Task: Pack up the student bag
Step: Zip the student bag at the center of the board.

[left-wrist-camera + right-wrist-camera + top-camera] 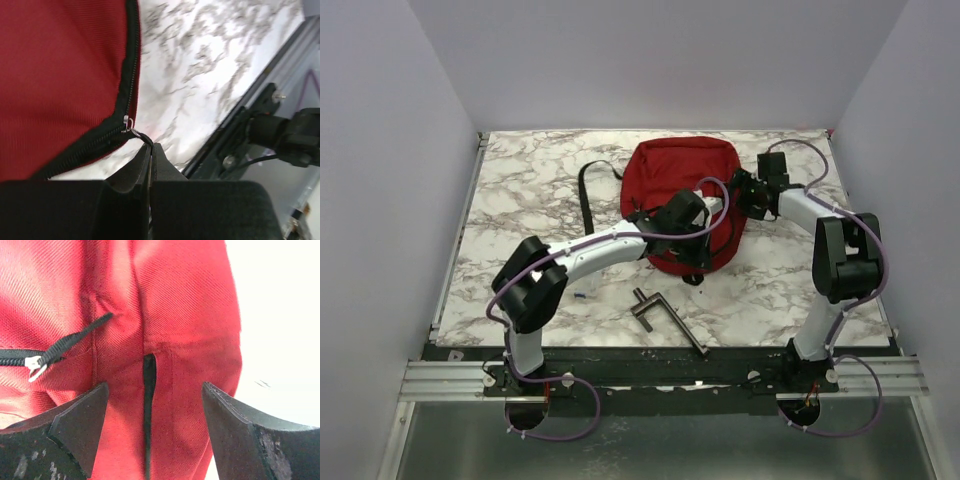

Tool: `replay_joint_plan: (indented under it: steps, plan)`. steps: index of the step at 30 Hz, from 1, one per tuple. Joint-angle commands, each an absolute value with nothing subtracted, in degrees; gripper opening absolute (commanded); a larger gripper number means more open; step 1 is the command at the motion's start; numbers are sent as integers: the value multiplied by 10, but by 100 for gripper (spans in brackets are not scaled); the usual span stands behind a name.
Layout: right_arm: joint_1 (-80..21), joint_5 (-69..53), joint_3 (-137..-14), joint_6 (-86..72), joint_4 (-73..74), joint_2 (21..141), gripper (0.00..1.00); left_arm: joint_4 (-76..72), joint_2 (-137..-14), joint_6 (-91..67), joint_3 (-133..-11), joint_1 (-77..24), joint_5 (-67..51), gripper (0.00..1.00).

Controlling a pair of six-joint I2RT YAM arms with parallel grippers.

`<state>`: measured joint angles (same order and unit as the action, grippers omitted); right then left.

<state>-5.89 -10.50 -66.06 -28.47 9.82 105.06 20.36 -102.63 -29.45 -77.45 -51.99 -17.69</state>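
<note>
L jaws: pressed tight together on the black zipper pull (142, 137), pinched at the very tips of the left gripper (151, 150). From the tips the pull runs up and left to the silver slider (127, 121), which sits at the corner where the black zipper track (131, 65) bends round the red cloth. The teeth look meshed on both sides of the slider, tho that's hard to be sure of. R jaws: wide apart, holding nothing. The right gripper (154, 390) has red fabric and a short black slit between its fingers; can't tell if the pads touch. A 2nd pull cord (75, 337) lies just left of it. Further out, the student bag (680, 165) lies flat on the marble table (540, 190) under both grippers, w/ the L tips at its near edge and the R at its right side. A black strap (586, 190) trails off to the left. A metal T-shaped tool (665, 315) sits nearer the bases, apart from the bag. Step, as I read it: starting to unzip so the bag can be loaded. Next move prob needs the L to drag along the track line, not away from it, w/ the cord kept taut. The R should close on the fabric to brace the bag, else the whole bag likely slides.
</note>
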Motion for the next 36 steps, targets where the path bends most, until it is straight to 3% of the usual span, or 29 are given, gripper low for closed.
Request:
replay_joint_plan:
  steps: [1,5,11,15,22,24,27,31,32,36]
  plan:
    - [-68,-26,-748,-278,230,1054,80,191,-1081,-359,-848,-526,-295,0]
    - [-33,-13,-651,-309,243,930,83,193,-1096,-355,-886,-509,-292,0]
    - [-18,-178,-504,-371,200,760,83,194,-1106,-354,-907,-499,-323,0]
    - [-29,-252,-439,-448,126,738,78,194,-1114,-356,-916,-501,-331,0]
    - [-31,-268,-413,-499,79,768,65,205,-1114,-346,-908,-505,-297,0]
    - [-31,-245,-399,-513,67,770,55,215,-1117,-342,-908,-505,-280,0]
    - [-31,-228,-375,-544,21,774,26,218,-1115,-342,-893,-505,-260,0]
    - [-31,-242,-359,-583,-42,795,5,219,-1110,-338,-876,-504,-248,0]
    - [-30,-240,-358,-589,-44,800,1,220,-1106,-337,-871,-504,-240,0]
    - [11,-211,-368,-560,-8,797,0,222,-1073,-338,-811,-477,-208,0]
